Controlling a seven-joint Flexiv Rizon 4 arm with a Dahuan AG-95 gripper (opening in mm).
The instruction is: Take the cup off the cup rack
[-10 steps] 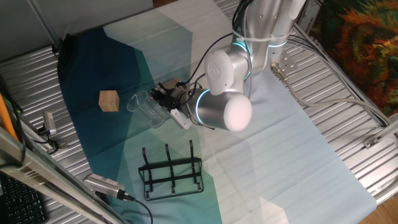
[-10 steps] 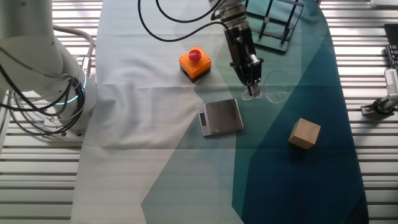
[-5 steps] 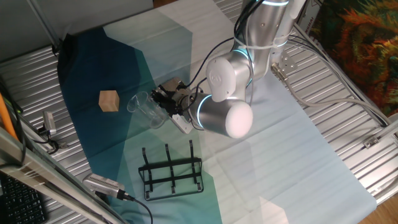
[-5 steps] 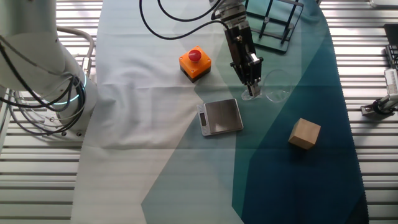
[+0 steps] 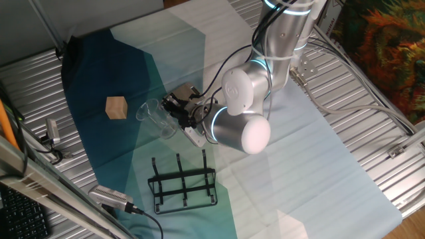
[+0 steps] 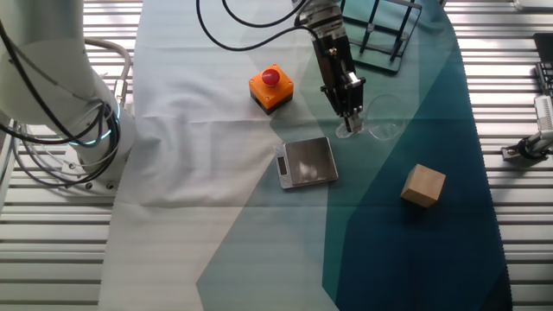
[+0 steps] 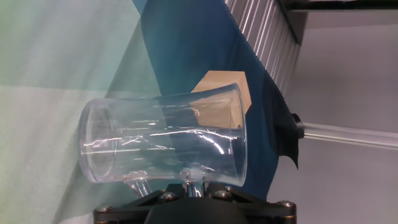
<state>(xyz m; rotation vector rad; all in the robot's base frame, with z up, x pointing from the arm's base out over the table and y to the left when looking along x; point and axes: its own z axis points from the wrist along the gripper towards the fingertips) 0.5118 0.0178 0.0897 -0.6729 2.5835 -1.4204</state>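
From one fixed view I see the small clear glass cup [image 5: 154, 114] off the low black wire cup rack [image 5: 183, 183], which sits well apart nearer the camera on the desk [image 5: 319, 166].

From the other fixed view, my end effector [image 6: 348, 126] meets the cup beside a flat grey digital scale [image 6: 306, 161].

In the hand view, it's clamped on the cup's handle; a tan wooden cube [image 7: 225, 94] lies behind.
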